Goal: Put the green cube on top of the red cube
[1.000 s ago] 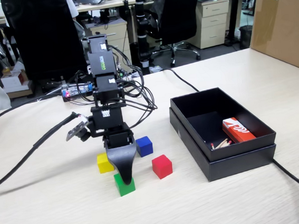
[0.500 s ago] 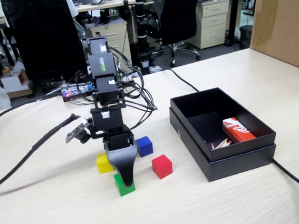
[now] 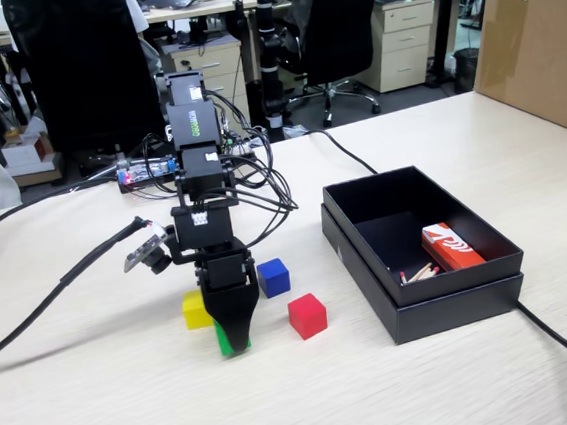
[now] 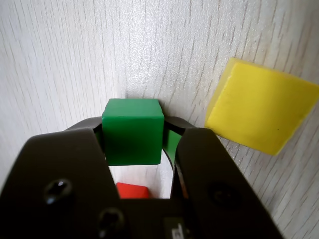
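Note:
The green cube (image 4: 133,137) sits between the jaws of my black gripper (image 4: 134,124), which press on its left and right sides. In the fixed view the gripper (image 3: 234,343) points straight down at the table, and only slivers of the green cube (image 3: 222,340) show at its tip, at table level. The red cube (image 3: 308,316) rests on the table a short way right of the gripper. In the wrist view a bit of the red cube (image 4: 132,190) shows below the green one, between the jaws.
A yellow cube (image 3: 195,309) lies just left of the gripper and shows at the right in the wrist view (image 4: 261,112). A blue cube (image 3: 273,277) lies behind right. An open black box (image 3: 428,304) holds a red-and-white carton (image 3: 451,247). Cables cross the table.

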Motion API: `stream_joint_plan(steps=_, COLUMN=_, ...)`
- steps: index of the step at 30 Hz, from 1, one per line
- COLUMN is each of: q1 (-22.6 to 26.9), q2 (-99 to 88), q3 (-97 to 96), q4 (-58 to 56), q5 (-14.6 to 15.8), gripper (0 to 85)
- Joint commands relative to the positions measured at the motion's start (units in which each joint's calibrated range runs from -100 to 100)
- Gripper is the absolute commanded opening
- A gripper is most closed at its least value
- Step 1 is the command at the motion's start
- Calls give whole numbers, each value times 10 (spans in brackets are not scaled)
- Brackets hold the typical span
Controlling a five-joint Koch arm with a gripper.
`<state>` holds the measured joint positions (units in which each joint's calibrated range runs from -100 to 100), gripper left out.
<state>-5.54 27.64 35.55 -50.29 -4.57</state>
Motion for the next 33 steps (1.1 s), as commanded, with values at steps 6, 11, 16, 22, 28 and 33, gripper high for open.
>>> stream_joint_plan(steps=6, q1=18, q2=-163, q3=53, q4=19, q5=29, gripper=9)
stream_joint_plan(steps=11, q1=41, q2=-288, q3=32, q4=-2, q5=57, gripper=9)
stream_joint_plan(steps=16, q1=60, q2=-323, q3=13, q4=-21, q5=81, gripper=9)
stream_joint_plan(steps=22, q1=79, q2=-318, q3=-13, q4=-25, q5=103, gripper=9)
stream_joint_plan(steps=28, q1=79, q2=-264, q3=-16, q4=-22, q5=113, gripper=9)
stream_joint_plan(steps=33, q1=78, q2=-214, q3=1, q4=-17, q5=118, gripper=9)
